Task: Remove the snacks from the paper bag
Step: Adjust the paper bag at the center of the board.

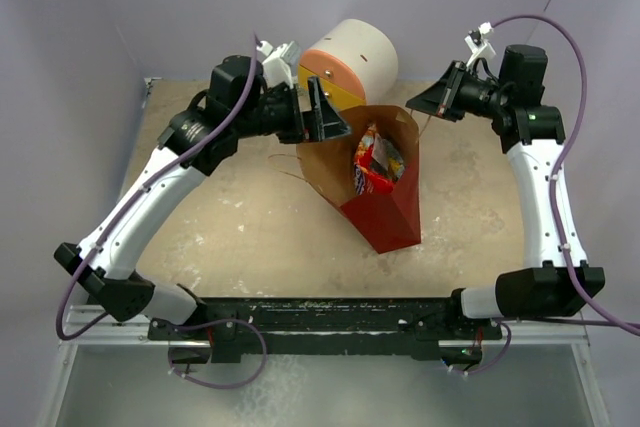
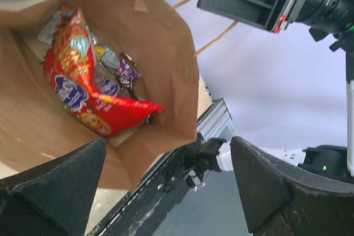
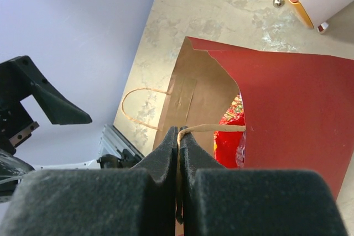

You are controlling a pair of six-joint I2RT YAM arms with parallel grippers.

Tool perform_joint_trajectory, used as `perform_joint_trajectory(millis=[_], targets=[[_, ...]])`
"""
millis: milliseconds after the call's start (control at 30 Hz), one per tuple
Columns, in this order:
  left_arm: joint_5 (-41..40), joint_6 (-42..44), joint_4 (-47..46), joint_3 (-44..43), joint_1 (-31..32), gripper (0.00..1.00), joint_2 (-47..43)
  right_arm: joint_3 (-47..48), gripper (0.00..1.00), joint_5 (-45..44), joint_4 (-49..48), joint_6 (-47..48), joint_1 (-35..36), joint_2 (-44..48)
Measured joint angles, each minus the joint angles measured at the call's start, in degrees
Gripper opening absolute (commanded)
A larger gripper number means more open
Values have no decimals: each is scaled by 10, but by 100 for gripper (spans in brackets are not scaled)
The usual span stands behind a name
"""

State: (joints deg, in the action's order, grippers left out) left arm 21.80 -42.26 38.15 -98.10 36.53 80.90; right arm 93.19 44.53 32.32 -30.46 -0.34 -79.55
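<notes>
Starting at the left, the left hand (image 1: 322,119) hangs over the rear left rim of the paper bag (image 1: 385,217), its fingers spread wide with nothing between them. Whether it touches the rim cannot be determined. Just behind it stands a round white cabinet (image 1: 355,57) with an orange-yellow front.

The paper bag sits near the middle of the table (image 1: 250,217), red outside and brown inside, leaning, its mouth open. All visible snacks lie inside it. A large red crisp packet (image 2: 83,95) lies on top. A purple candy packet (image 2: 128,73) and silver foil packets (image 2: 108,59) sit beside and partly beneath it. One loose handle loop (image 3: 138,109) droops on the bag's left side.

On the right, the right hand (image 3: 180,136) is pressed together, pinching the other string handle (image 3: 213,128), which runs taut from the bag's rim.
</notes>
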Motion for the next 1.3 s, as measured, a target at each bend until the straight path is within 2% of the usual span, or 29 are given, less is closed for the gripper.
perform_joint_trajectory(millis=[100, 333, 633, 900, 1000, 1133, 1300], targets=[[-37, 1, 12, -41, 20, 93, 22, 0, 0, -2, 0, 0, 2, 4], [-101, -7, 58, -75, 34, 86, 39, -31, 0, -4, -28, -7, 7, 36], [-200, -29, 142, -233, 88, 84, 180, -42, 0, -18, -41, 11, 32, 48], [-234, -86, 155, -199, 91, 86, 195, -42, 0, -68, -16, 23, 41, 53], [-234, -100, 153, -182, 91, 86, 195, -41, 0, -109, 5, 40, 51, 62], [-229, -109, 148, -181, 91, 85, 200, -25, 0, -209, 50, 73, 89, 68], [-221, -105, 147, -213, 91, 83, 233, 7, 0, -327, 88, 97, 117, 70]])
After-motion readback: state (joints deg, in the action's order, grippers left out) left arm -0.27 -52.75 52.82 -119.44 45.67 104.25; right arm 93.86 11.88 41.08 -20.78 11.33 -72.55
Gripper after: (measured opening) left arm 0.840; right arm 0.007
